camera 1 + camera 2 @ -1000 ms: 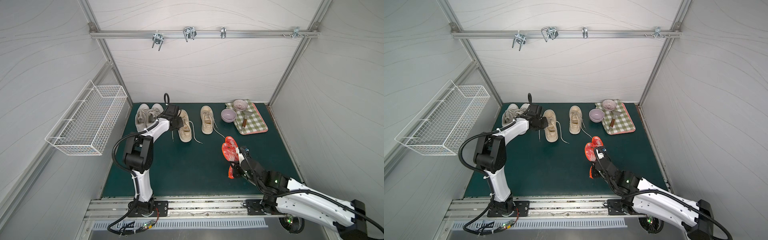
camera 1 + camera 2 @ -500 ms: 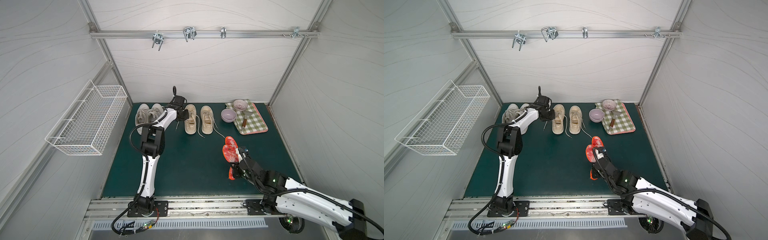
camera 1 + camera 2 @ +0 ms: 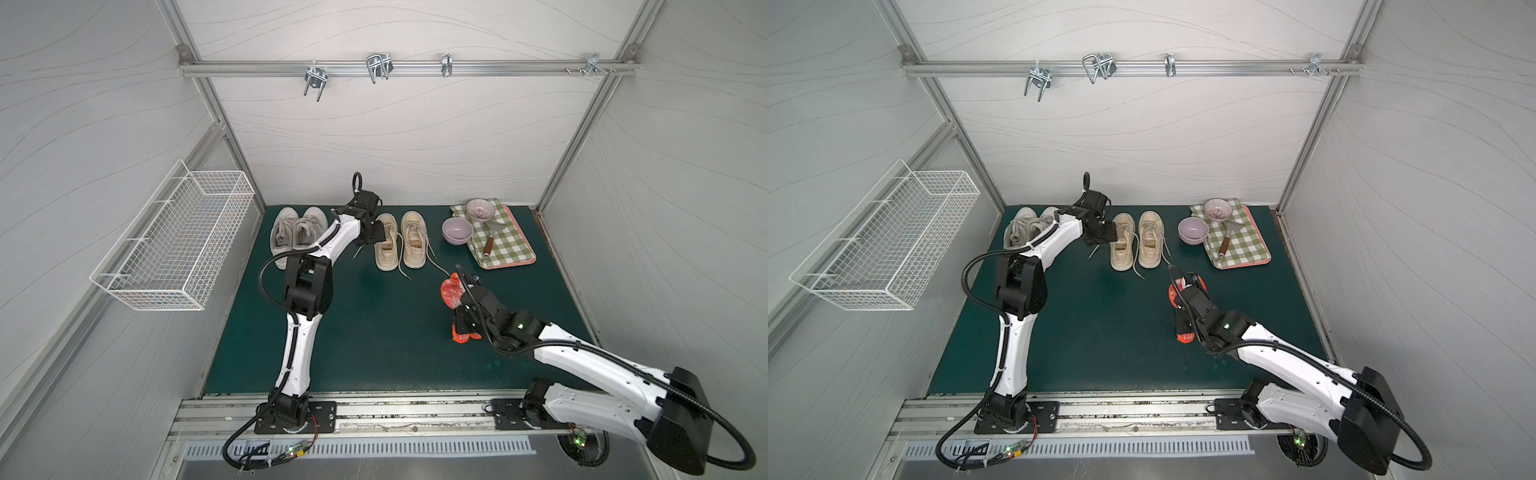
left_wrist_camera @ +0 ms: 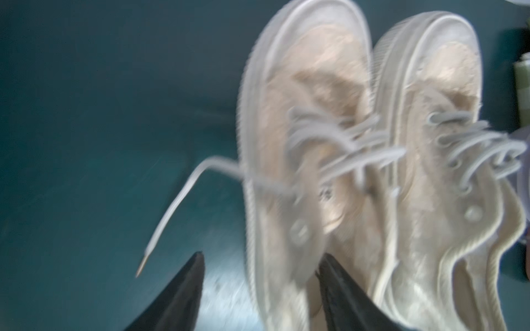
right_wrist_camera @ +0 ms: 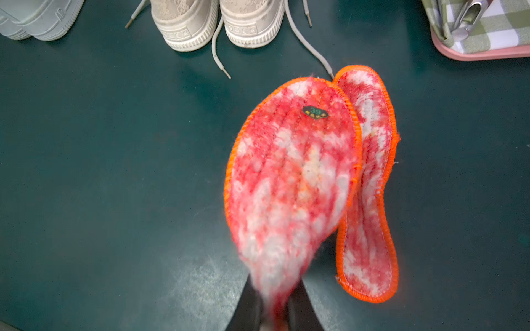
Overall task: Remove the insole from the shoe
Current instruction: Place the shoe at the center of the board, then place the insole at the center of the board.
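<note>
Left tool (image 4: 259, 263) parted over shoe (image 4: 301, 143); right tool (image 5: 275, 289) pinching insole (image 5: 289, 177).

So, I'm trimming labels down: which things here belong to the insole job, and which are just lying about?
Job: pair of beige sneakers, held red insole, loose red insole, left gripper, right gripper.

Lying about: white sneakers, purple bowl, patterned bowl, checked cloth, pink tray, wooden-handled utensil, wire basket.

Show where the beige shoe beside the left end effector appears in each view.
Top view: beige shoe, left of its pair.
Top view: same shoe.
Left wrist: close, blurred, by the open left end effector.
Right wrist: only its near end shows.
Landmark: twin shoe, alongside in every view.
</note>
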{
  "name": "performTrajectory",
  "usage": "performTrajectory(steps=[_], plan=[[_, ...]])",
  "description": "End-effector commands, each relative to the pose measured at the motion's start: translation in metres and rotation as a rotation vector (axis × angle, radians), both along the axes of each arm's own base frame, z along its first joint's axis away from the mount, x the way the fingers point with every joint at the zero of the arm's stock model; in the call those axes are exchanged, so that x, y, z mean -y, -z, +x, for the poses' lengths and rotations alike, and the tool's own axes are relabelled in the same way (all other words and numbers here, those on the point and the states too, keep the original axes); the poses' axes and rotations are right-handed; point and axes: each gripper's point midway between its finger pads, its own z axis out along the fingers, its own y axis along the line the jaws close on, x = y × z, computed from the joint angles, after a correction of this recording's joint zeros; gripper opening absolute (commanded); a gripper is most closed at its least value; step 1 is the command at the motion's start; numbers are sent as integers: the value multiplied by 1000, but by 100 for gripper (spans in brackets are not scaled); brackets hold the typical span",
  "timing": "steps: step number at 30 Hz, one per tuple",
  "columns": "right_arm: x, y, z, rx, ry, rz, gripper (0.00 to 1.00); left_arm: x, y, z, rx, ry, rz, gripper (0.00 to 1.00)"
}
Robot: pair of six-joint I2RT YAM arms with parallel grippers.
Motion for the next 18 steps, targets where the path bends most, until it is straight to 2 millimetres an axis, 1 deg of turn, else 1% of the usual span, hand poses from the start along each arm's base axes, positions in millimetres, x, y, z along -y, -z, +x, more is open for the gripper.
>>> performTrajectory(steps=[1, 2, 3, 4, 6, 9, 13, 17, 18], plan=[[-6, 3, 17, -37, -12, -8, 0, -23, -37, -22, 66, -126, -19, 70], [-8, 4, 22, -42, -12, -12, 0, -27, -42, -30, 87, -154, -35, 69], [-11, 6, 27, -49, -14, -22, 0, -32, -47, -42, 125, -193, -59, 70], [-14, 9, 31, -53, -22, -36, 0, -36, -53, -52, 184, -228, -102, 73], [-20, 13, 38, -66, -29, -63, 0, -42, -63, -70, 277, -267, -169, 75], [-27, 27, 46, -107, -31, -94, 0, -42, -70, -94, 317, -271, -234, 75], [-36, 47, 53, -161, -37, -128, 0, -29, -64, -123, 316, -235, -282, 75], [-36, 63, 55, -203, -18, -163, 1, -18, -54, -144, 304, -201, -316, 74], [-35, 67, 55, -215, -15, -170, 3, -17, -52, -149, 299, -192, -312, 74]])
